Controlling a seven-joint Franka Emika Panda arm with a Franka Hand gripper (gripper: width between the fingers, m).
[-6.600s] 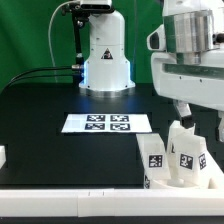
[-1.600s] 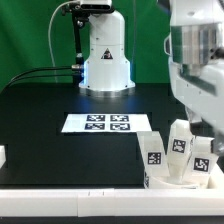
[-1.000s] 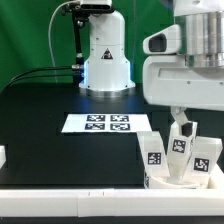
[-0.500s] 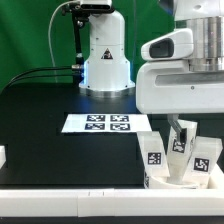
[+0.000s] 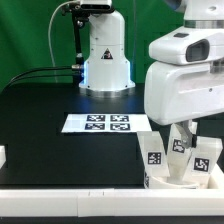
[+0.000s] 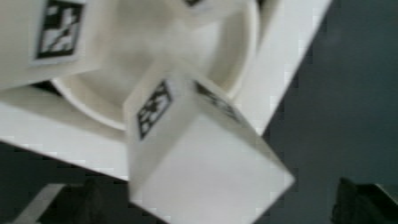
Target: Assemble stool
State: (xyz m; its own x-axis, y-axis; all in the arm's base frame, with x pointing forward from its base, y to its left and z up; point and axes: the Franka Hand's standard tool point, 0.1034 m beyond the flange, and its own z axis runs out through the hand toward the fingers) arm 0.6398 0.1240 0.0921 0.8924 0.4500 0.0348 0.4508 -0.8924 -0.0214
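The stool (image 5: pixel 178 160) stands upside down at the near edge of the black table (image 5: pixel 50 110), toward the exterior view's right, close to the long white rail (image 5: pixel 70 200) that runs along the front. Its round seat (image 5: pixel 165 181) lies low on the table like a shallow dish, and three short blocky legs rise from it, each with a black-and-white square tag. One leg (image 5: pixel 153 152) is on the exterior view's left side of the seat, one middle leg (image 5: pixel 179 141) is behind it, and one leg (image 5: pixel 205 157) is on the exterior view's right side and leans a little. In the wrist view the seat (image 6: pixel 160 60) fills much of the picture, and a white leg (image 6: pixel 205 150) with a tag on its side stands very near the camera. The gripper (image 5: pixel 183 126) hangs directly above the exterior view's right leg, and a dark finger (image 5: pixel 187 127) reaches down to the top of the middle leg. The large white body of the arm hides most of the gripper, but it is open. Behind the stool, near the middle of the table, lies the flat marker board (image 5: pixel 107 123) with its four tags. Further back stands the white base of the robot (image 5: pixel 104 55), in front of a green wall (image 5: pixel 30 35).
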